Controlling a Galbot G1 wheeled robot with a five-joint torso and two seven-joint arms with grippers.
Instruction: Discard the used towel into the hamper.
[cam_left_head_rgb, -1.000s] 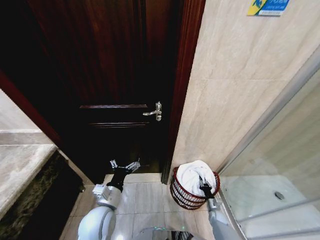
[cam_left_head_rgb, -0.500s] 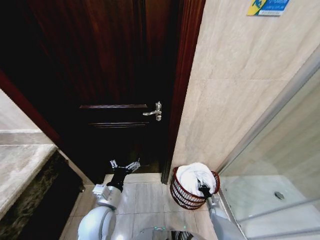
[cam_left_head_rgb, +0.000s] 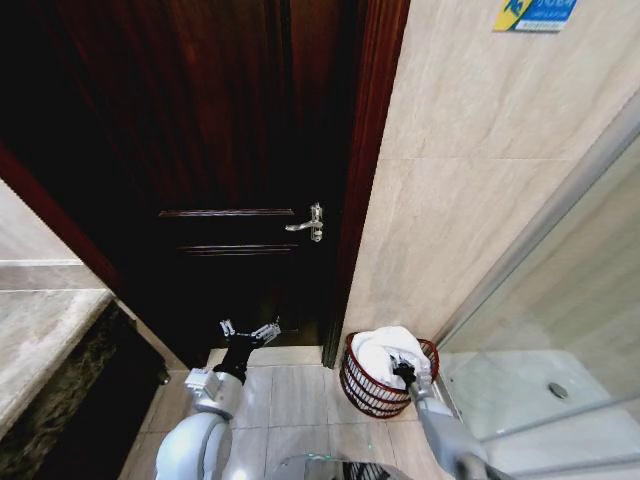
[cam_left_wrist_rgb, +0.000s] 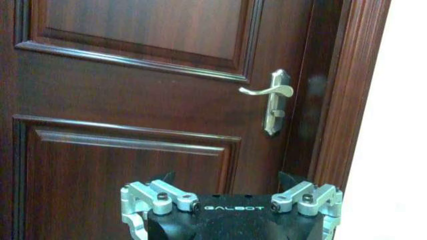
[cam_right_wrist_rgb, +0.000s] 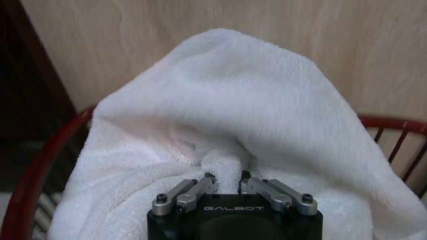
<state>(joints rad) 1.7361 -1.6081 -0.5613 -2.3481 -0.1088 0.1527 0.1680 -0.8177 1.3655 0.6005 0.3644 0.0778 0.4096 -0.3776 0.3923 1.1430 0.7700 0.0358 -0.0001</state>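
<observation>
Head view: I see one white towel (cam_left_head_rgb: 385, 350) heaped in one hamper (cam_left_head_rgb: 362, 388) on the floor by the wall, my right tool (cam_left_head_rgb: 404, 371) in it. My left tool (cam_left_head_rgb: 249, 333) hangs open near the door (cam_left_head_rgb: 215, 160).

Right wrist view: the tool (cam_right_wrist_rgb: 227, 176) pinches a towel fold.

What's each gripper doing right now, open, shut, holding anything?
Left gripper: open, holding nothing, parked in front of the door.
Right gripper: shut on the towel, over the hamper.
</observation>
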